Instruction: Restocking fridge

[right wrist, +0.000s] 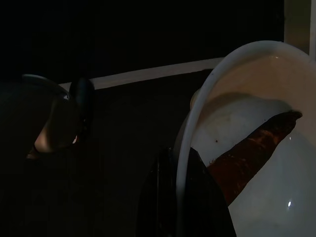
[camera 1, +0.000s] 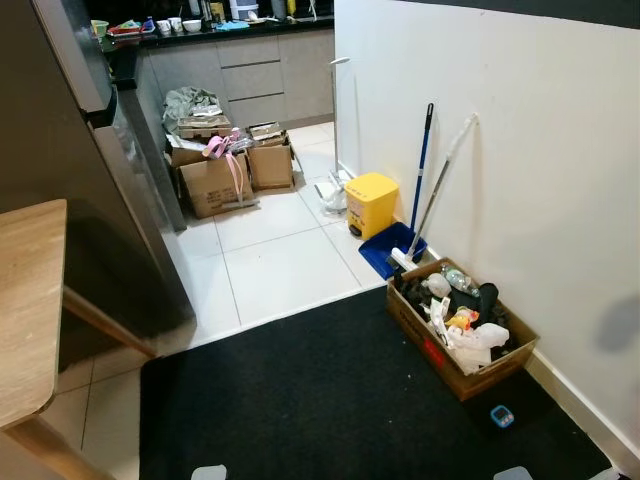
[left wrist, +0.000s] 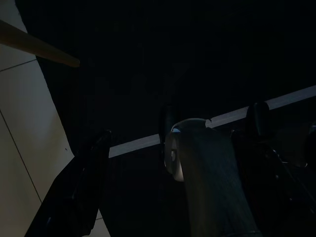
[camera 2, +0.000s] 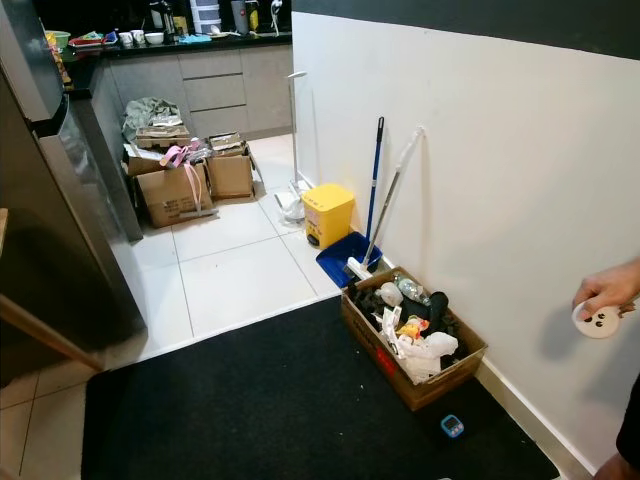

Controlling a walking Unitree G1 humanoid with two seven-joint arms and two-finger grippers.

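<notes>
Right wrist view: the right gripper (right wrist: 182,197) grips the rim of a white bowl (right wrist: 256,138) holding something brown, hard to identify in the dark. Fridge (camera 1: 90,170) stands far left; a cardboard box (camera 1: 460,335) of clutter sits by the right wall. Left gripper's (left wrist: 148,197) fingers spread wide.

A fridge (camera 1: 90,170) stands at the left, with a wooden table (camera 1: 28,300) in front of it. A mat (camera 1: 330,400) covers the near floor. On its right edge, against the wall (camera 1: 520,150), sits an open box of clutter (camera 1: 460,330). Behind that box are a dustpan (camera 1: 390,250), two leaning poles (camera 1: 428,180) and a small bin (camera 1: 371,204). Farther back, cardboard boxes (camera 1: 225,165) sit before the cabinets, under a worktop (camera 1: 220,30). A person's hand (camera 2: 605,295) is at the far right.
</notes>
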